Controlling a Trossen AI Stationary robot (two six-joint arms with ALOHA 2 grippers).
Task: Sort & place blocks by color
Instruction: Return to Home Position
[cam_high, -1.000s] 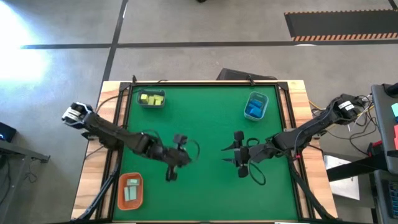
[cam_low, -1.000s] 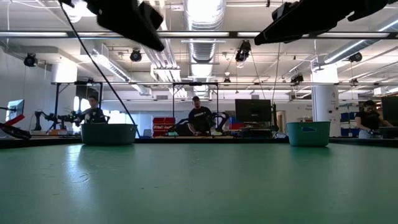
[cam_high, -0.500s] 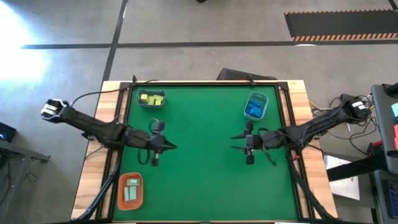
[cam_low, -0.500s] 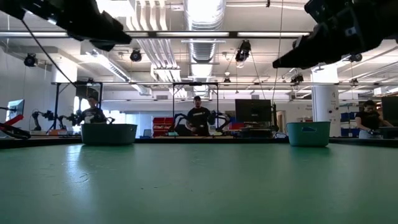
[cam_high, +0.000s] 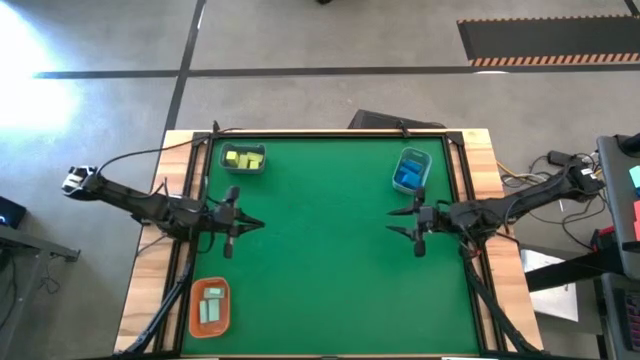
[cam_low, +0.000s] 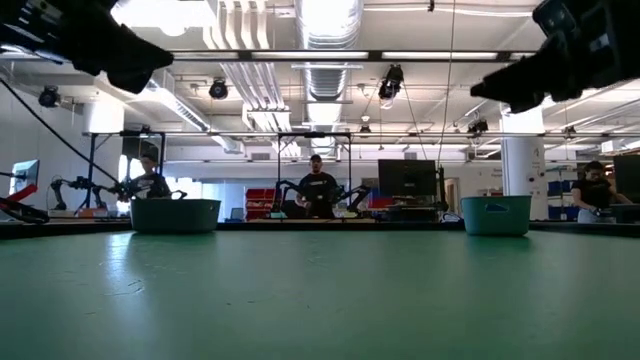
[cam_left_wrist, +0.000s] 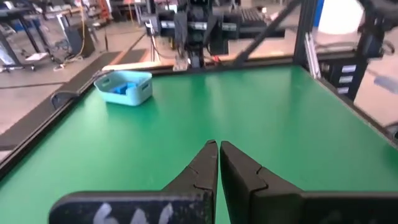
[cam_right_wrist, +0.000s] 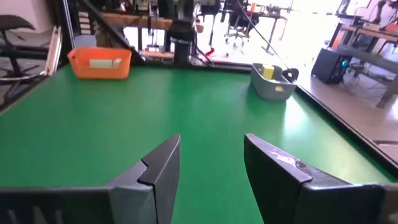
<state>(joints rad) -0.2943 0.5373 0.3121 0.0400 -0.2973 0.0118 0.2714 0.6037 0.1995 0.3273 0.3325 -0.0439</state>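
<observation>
Green-topped desk (cam_high: 330, 270), high view: small yellow blocks (cam_high: 243, 159) in the grey tray (cam_high: 225, 168), blue blocks (cam_high: 408, 177) in the pale blue tray (cam_high: 412, 152), mint blocks (cam_high: 210, 308) in the orange tray (cam_high: 211, 283). Left wrist view: left tool (cam_left_wrist: 219, 144) pressed together, holding nothing. Right wrist view: right tool (cam_right_wrist: 211, 140) spread, holding nothing.

Between the grippers: open green mat (cam_high: 320, 250) runs from the left gripper (cam_high: 255, 223) to the right gripper (cam_high: 392, 222), which are well apart and raised above it.
Ahead of left gripper: bare mat, with the light blue tray (cam_left_wrist: 124, 87) far ahead and off to one side.
Ahead of right gripper: bare mat, with the orange tray (cam_right_wrist: 99, 62) and grey tray (cam_right_wrist: 273, 84) at the far corners.
Beside right gripper: the light blue tray is near.
Beside left gripper: the grey tray is near on one side, the orange tray farther off on the other.
</observation>
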